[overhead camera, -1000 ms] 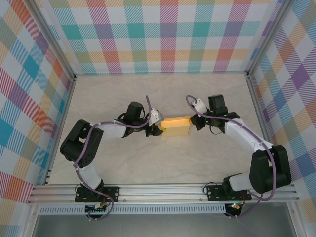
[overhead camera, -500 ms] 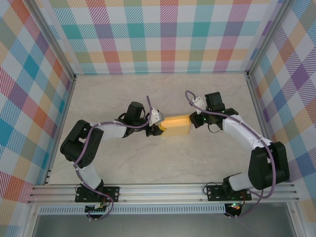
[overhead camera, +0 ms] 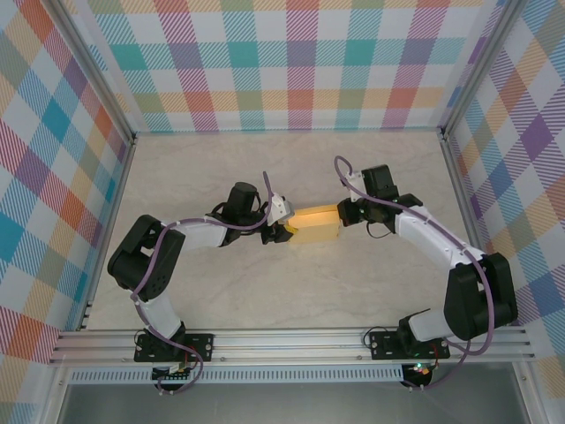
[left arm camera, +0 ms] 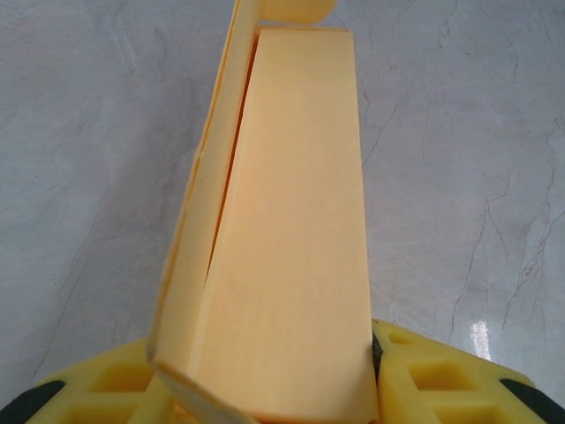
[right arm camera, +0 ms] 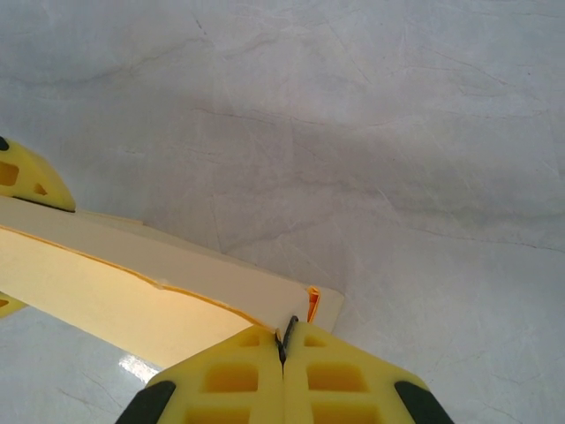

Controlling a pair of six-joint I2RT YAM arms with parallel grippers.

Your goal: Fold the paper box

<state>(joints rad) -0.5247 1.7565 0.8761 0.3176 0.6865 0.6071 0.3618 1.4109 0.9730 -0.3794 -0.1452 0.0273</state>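
Observation:
The paper box (overhead camera: 316,227) is a yellow-orange, partly folded flat box held just above the table between both arms. My left gripper (overhead camera: 284,231) is shut on its left end; in the left wrist view the box (left arm camera: 291,247) runs away from my left gripper (left arm camera: 274,393), one side panel gaping slightly from the top face. My right gripper (overhead camera: 345,215) sits at the box's right end. In the right wrist view the right gripper (right arm camera: 284,343) has its jaws pressed together on the thin edge of the box (right arm camera: 159,287), beside a small orange tab.
The marble-patterned table (overhead camera: 265,291) lies below, walled by checked panels (overhead camera: 282,62) on three sides. An aluminium rail (overhead camera: 291,340) carries the arm bases at the near edge. A fingertip (right arm camera: 26,177) of the left gripper shows at the box's left end.
My right gripper has shifted slightly left and toward the back wall at the box's right end. The left arm and the box have barely moved.

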